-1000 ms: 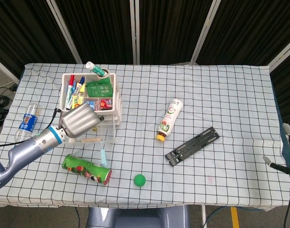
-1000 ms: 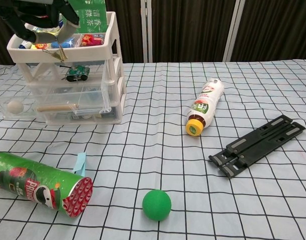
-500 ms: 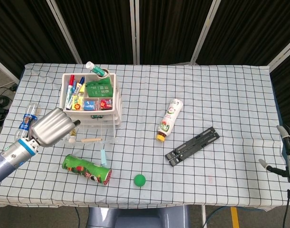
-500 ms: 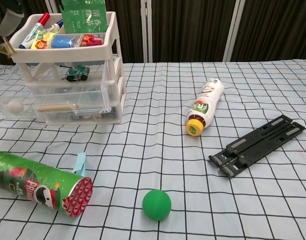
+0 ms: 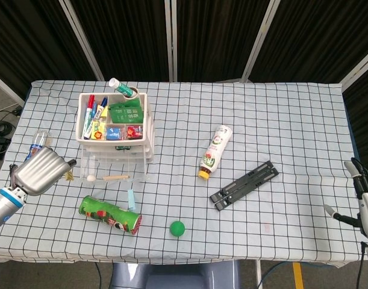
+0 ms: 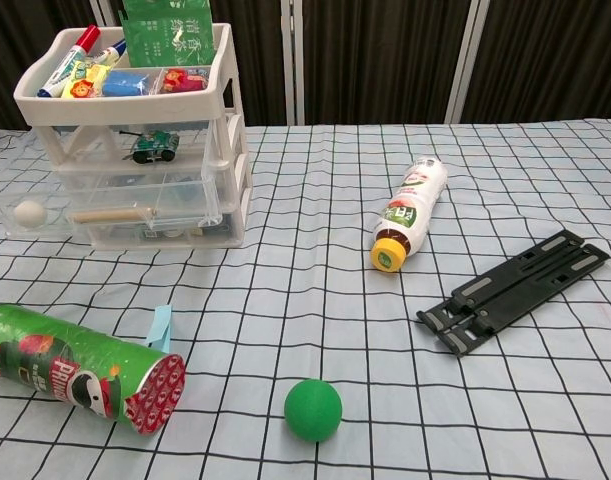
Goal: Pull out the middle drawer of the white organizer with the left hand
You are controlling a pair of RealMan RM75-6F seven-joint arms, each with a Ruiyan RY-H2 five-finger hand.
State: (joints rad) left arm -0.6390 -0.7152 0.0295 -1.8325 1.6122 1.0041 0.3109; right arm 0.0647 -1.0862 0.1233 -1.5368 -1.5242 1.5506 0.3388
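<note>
The left hand sits off the organizer's left side, apart from it, fingers loosely curled and holding a small golden-yellow object. To its right stands the white organizer, whose clear middle drawer juts toward the camera, so the pull looks done or nearly so; next likely calls for clearing the hand away. The chip can near the hand reads "Pringles"; the green packet carries Chinese characters. The right hand is idle far right, fingers apart.
</note>
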